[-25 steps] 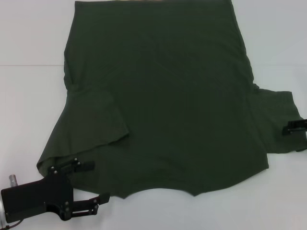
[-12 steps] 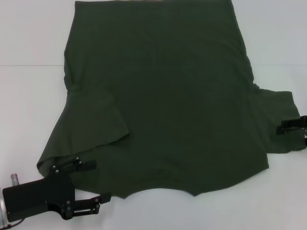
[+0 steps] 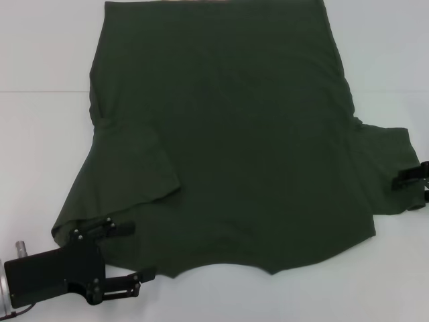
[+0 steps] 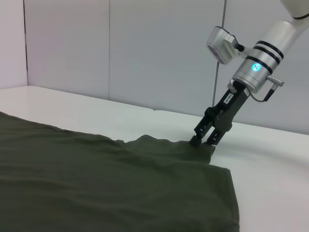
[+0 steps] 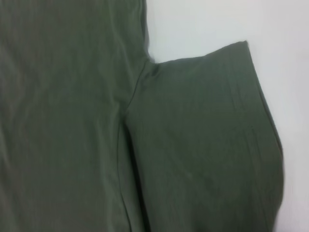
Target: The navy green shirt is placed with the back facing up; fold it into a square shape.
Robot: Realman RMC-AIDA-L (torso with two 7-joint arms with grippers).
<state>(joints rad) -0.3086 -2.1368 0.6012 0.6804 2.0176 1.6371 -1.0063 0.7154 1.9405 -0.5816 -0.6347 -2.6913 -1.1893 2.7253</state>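
The navy green shirt lies spread on the white table, its curved neckline toward me. Its left sleeve is folded in over the body. The right sleeve lies flat and spread outward, and it fills the right wrist view. My left gripper is at the near left shoulder, open, one finger over the cloth and one just off the edge. My right gripper sits at the right sleeve's outer edge. From the left wrist view, the right gripper has its fingers still wide open, starting to close at a slightly raised bit of sleeve.
Bare white table surrounds the shirt on the left, right and near sides. The shirt's hem runs out of view at the far edge. A pale wall stands behind the table.
The right gripper nudged slightly inward along the sleeve edge, then back out. The left gripper stayed still. The shirt lies the same.
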